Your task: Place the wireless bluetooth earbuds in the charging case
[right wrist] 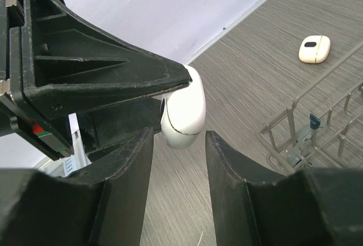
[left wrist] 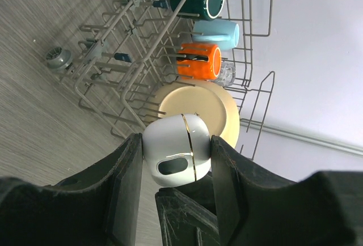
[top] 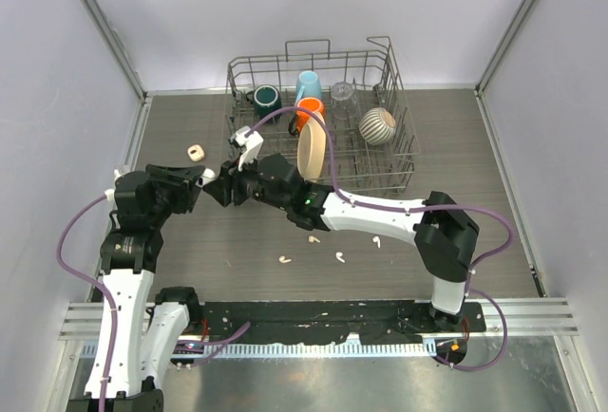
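Note:
My left gripper (left wrist: 176, 161) is shut on a closed white charging case (left wrist: 177, 149) with a gold seam, held above the table left of centre. My right gripper (right wrist: 178, 161) is open, its fingertips on either side of the case's near end (right wrist: 184, 115) with a gap showing on the right. In the top view the two grippers meet tip to tip (top: 218, 187) and the case is mostly hidden. Several tiny cream earbuds lie loose on the table in front: one (top: 284, 260), another (top: 313, 239), another (top: 339, 257).
A second cream case (top: 196, 153) lies on the table at the far left and also shows in the right wrist view (right wrist: 313, 49). A wire dish rack (top: 399, 170) at the back holds mugs, a glass, a striped bowl and a cream plate (top: 311, 152).

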Robot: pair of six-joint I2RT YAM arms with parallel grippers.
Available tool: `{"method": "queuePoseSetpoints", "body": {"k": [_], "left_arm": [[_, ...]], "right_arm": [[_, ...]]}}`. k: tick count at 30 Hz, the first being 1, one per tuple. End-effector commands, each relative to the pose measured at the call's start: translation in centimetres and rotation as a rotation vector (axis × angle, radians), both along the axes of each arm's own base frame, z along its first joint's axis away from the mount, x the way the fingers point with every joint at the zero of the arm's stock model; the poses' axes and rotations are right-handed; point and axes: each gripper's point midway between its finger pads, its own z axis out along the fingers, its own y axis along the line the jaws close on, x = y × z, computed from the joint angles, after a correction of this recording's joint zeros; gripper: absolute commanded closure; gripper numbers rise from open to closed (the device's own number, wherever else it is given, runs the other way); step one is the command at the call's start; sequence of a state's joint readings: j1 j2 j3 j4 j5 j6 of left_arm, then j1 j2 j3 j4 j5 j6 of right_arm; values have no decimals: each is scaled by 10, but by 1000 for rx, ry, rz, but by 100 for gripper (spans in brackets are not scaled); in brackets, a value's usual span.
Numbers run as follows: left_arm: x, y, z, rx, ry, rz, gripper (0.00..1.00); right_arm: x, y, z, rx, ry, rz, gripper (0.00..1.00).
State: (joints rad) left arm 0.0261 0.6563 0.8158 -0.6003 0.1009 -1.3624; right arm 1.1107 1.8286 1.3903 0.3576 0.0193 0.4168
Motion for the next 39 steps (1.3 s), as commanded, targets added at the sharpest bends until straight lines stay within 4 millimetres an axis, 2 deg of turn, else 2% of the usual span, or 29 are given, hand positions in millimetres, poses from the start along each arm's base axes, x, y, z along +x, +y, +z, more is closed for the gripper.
{"method": "queuePoseSetpoints", "body": {"k": [1,8,11,14,15,17,18,20,21,23,24,26,27,29,30,32,35,36,38,39], "left_arm": [[-1,-6,8,-24,-33,-24,98],[-2,-7,5,-30,-33,-27,97],[-2,-8,3,-36,-31,-31,97],[-2,-9,2,-40,-31,-32,97],[-3,-8,2,-40,-31,-32,97],[-3,-9,1,-41,-32,-35,96],[-3,-9,1,-42,-35,-36,92],[-2,-10,2,-43,-46,-44,83],[-2,-11,2,-41,-51,-48,69],[-2,-11,5,-18,-73,-58,51],[-2,-10,6,-6,-81,-58,30],[-2,-8,14,19,-115,-58,15],[-1,-7,19,51,-144,-66,1],[-1,-7,26,91,-177,-82,0],[-1,-7,29,124,-196,-99,0],[1,-8,43,173,-262,-122,0],[0,-9,62,291,-356,-167,0],[-1,-10,70,327,-386,-184,0],[-3,-12,74,427,-418,-237,0],[-4,-14,79,463,-442,-259,0]], "right_arm": [[2,11,42,105,-63,12,52],[4,14,43,110,-76,7,54],[6,14,44,111,-82,3,62],[6,13,45,111,-84,1,75],[5,13,44,110,-83,4,83],[5,13,44,109,-88,9,90],[4,13,44,110,-86,10,99],[-1,14,47,119,-87,46,99],[-2,14,48,122,-84,45,99],[-1,10,52,126,-72,44,99],[0,8,51,126,-62,44,99],[7,0,57,144,-32,33,99],[6,-4,54,144,-18,51,99],[8,-11,55,158,11,61,99],[13,-22,56,161,17,55,99],[9,-30,58,170,35,92,99],[7,-55,60,165,66,115,99],[12,-71,62,171,89,99,99],[7,-87,63,175,123,144,99],[13,-106,67,191,149,129,99]]}}
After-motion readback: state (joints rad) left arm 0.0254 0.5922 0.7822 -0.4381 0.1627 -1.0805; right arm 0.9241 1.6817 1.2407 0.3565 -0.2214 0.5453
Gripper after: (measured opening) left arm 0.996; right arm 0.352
